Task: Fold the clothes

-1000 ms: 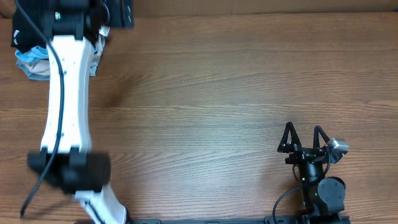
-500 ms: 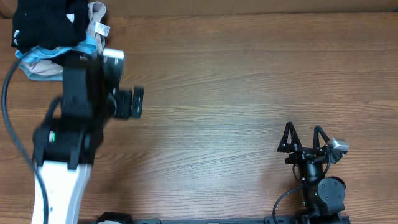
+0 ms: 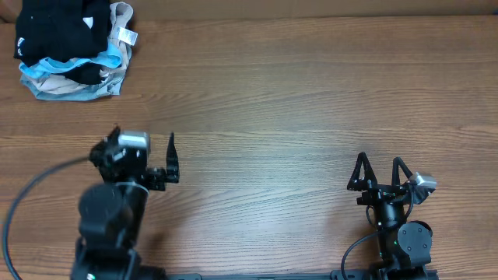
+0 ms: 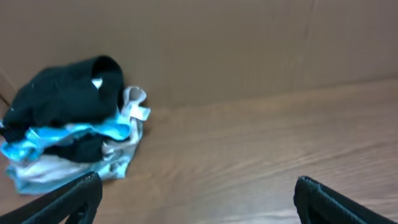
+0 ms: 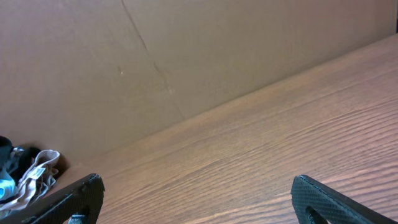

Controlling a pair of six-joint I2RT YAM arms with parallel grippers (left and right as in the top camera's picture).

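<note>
Both my left gripper (image 3: 144, 149) and right gripper (image 3: 380, 166) stand wide open and empty; the black T-shirt (image 3: 58, 27) lies crumpled on other garments (image 3: 74, 84), well ahead-left of my left fingers (image 3: 171, 148), soft and limp, so I'd pinch a loose upper fold.

Inspection findings: The black T-shirt (image 3: 54, 27) lay crumpled at the tabletop's far left corner, its top cut off by the overhead picture's upper edge. A white patch (image 4: 96, 83) on it was too small to identify. The beige garment (image 3: 66, 91) was largely buried under it and the light-blue garment (image 3: 47, 68). The left arm (image 3: 109, 225) appeared blurred and cropped at the bottom edge. The left wrist picture was soft throughout, and the left gripper (image 4: 198, 183) showed only its fingertips (image 4: 78, 194). In the right wrist view the pile (image 5: 28, 177) was cut by the left edge.
</note>
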